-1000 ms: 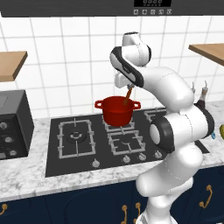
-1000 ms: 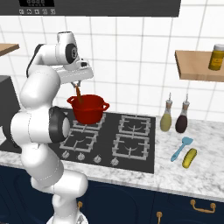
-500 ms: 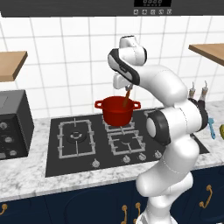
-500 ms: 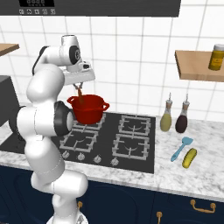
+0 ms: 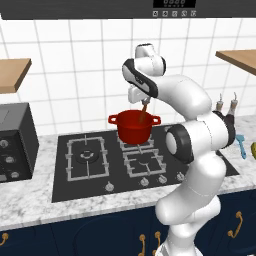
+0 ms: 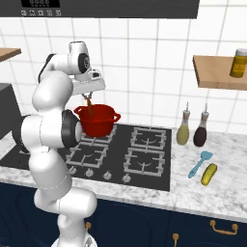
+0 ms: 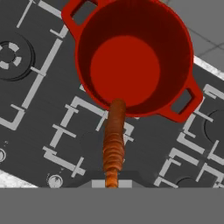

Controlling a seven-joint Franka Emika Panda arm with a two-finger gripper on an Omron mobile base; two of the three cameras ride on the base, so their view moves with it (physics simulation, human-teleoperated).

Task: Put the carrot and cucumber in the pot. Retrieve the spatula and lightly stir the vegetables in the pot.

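Observation:
The red pot (image 5: 133,128) (image 6: 100,122) stands on a rear burner of the black stove, and its inside (image 7: 125,70) holds nothing. My gripper (image 5: 145,102) (image 6: 87,96) hangs just above the pot's rim, shut on the carrot (image 5: 143,112) (image 6: 89,106). The orange-brown carrot (image 7: 113,140) points down, its tip over the pot's near rim. On the marble counter to the right lie the light-blue spatula (image 6: 200,163) (image 5: 241,145) and the yellow-green cucumber (image 6: 209,174) side by side.
Two pale-topped bottles (image 6: 183,130) (image 6: 200,132) stand behind the spatula. A wooden shelf (image 6: 214,72) with a jar (image 6: 238,62) hangs above them. A dark appliance (image 5: 14,142) sits left of the stove (image 5: 90,165). Knobs line the stove's front edge.
The arm's upper links have shifted slightly. The carrot stays gripped above the pot's rim, and the pot, spatula and cucumber have not moved.

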